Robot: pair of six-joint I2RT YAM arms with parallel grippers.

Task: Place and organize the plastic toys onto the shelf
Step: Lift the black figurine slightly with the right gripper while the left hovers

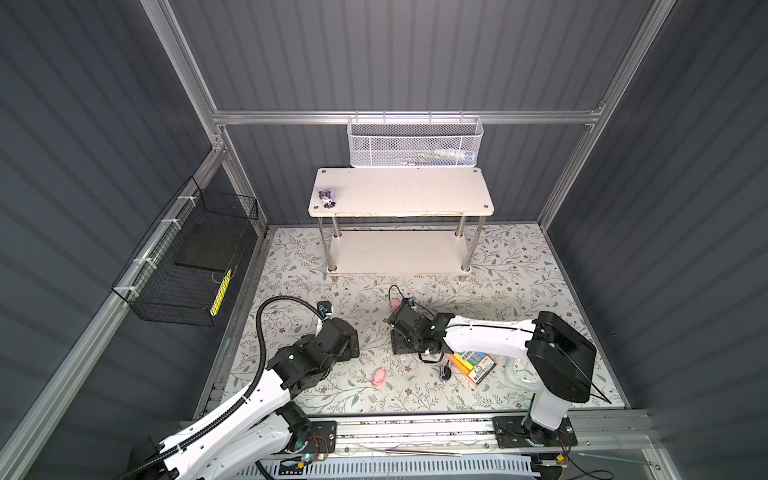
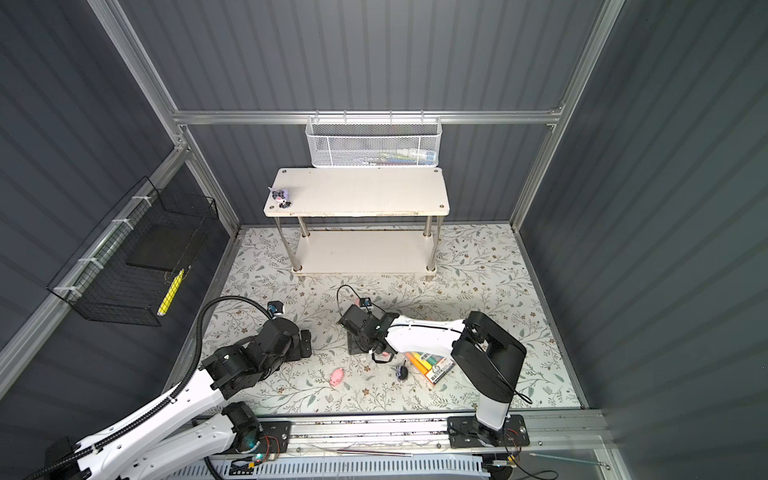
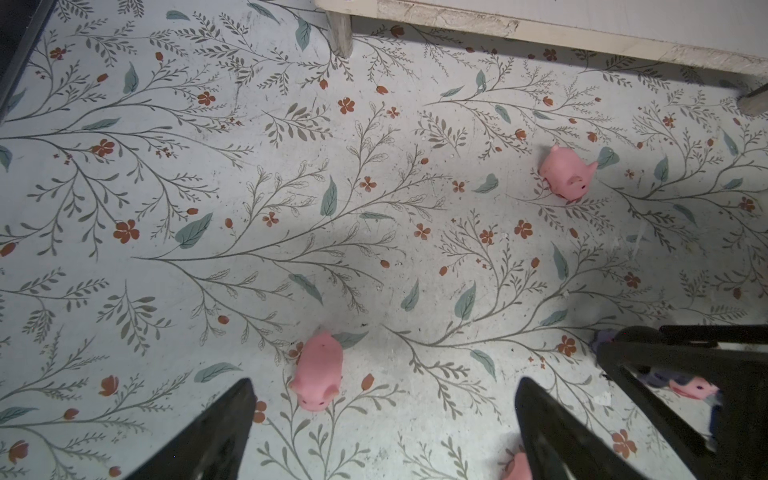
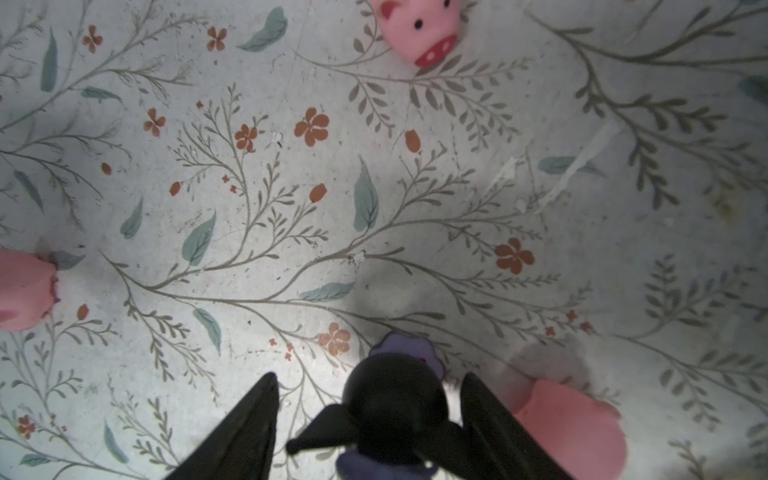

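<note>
Partly cropped, black-eared figurine (image 4: 395,407) between spread fingers (image 4: 249,428) of right end effector (image 4: 370,378), seemingly unclamped; left end effector (image 3: 385,384) wide apart

Visible are four pigs (image 3: 318,372) (image 3: 565,172) (image 3: 694,387) (image 3: 516,469), three figurines (image 1: 327,198) (image 1: 444,371) (image 4: 395,407), two baskets (image 1: 415,145) (image 1: 187,266), one shelf (image 1: 399,195), one marker pack (image 1: 473,362), one clock (image 1: 519,370).

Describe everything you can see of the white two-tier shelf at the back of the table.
The shelf is a white two-tier rack: two rectangular boards with rounded corners, joined by four shiny metal posts. The top board has small round caps at its corners and a chipped-looking front edge. It stands upright on the floral tabletop by the back wall, below the white mesh basket. One black-eared purple figurine sits near the top board's left front corner.
</note>
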